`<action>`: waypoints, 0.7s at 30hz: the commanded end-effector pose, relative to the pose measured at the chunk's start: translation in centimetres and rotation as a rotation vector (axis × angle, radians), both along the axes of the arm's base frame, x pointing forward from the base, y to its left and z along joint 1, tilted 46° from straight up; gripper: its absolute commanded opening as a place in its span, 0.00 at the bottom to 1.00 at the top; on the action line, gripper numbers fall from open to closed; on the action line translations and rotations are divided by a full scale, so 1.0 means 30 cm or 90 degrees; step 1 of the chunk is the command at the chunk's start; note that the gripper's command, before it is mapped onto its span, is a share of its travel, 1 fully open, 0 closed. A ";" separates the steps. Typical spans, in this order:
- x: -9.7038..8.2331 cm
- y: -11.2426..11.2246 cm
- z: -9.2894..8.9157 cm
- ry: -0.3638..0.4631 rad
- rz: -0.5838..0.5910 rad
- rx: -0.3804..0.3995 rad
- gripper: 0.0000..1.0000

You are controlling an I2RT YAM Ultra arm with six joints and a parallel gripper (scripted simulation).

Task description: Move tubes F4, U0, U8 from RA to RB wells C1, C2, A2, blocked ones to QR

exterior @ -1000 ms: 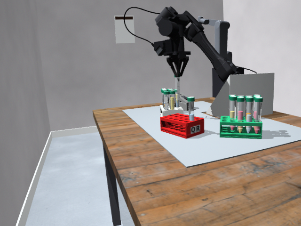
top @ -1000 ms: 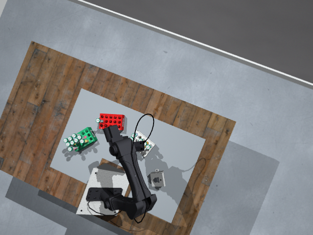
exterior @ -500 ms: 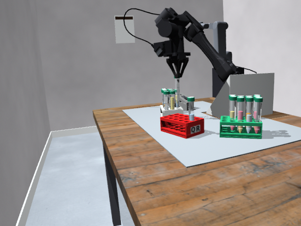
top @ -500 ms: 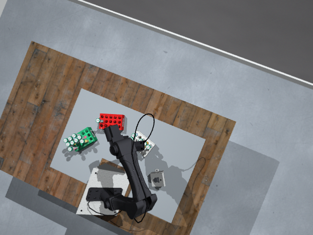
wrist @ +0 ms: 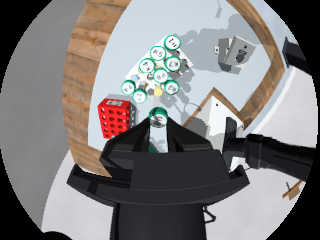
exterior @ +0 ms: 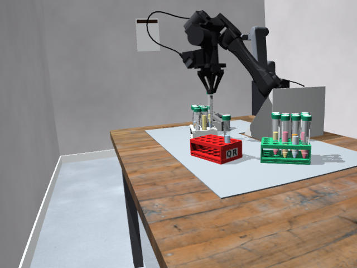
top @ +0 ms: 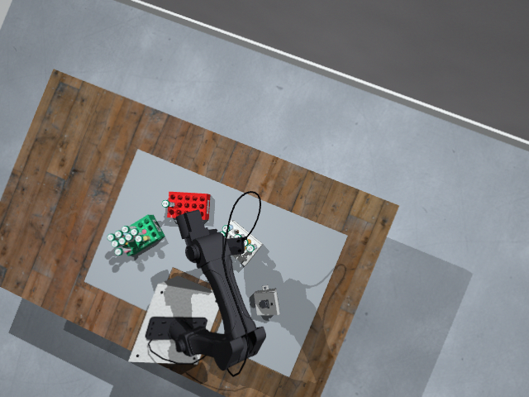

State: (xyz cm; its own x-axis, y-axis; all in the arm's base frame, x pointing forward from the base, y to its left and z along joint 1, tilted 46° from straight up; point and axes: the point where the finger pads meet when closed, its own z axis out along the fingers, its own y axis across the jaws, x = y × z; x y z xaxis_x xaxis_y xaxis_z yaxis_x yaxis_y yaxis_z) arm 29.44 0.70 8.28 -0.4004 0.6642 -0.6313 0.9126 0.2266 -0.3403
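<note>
My gripper (exterior: 210,92) (wrist: 158,120) is shut on a clear tube with a green cap (exterior: 210,109) (wrist: 158,119). It holds the tube upright in the air, with the tube's lower end among the caps of the tubes in the white rack RB (exterior: 198,133) (top: 244,260). I cannot read the held tube's label. Several capped tubes (wrist: 159,52) stand in RB. The green rack RA (exterior: 285,159) (top: 149,226) holds several tubes. The red rack QR (exterior: 207,149) (top: 192,200) (wrist: 116,120) holds one tube (exterior: 226,127) (top: 165,203) in the middle of one short end.
The grey DONE button box (top: 267,302) (wrist: 239,52) sits on the mat to the right of the arm's base. A grey upright panel (exterior: 298,110) stands behind RA. The arm's cable loops over RB.
</note>
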 end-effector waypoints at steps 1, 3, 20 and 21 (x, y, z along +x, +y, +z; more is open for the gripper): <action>0.000 -0.006 0.012 -0.013 0.015 -0.005 0.00; -0.001 -0.011 0.011 -0.013 0.013 -0.005 0.00; -0.001 -0.022 0.000 -0.013 0.014 -0.006 0.00; 0.006 -0.018 0.003 -0.018 0.016 -0.004 0.00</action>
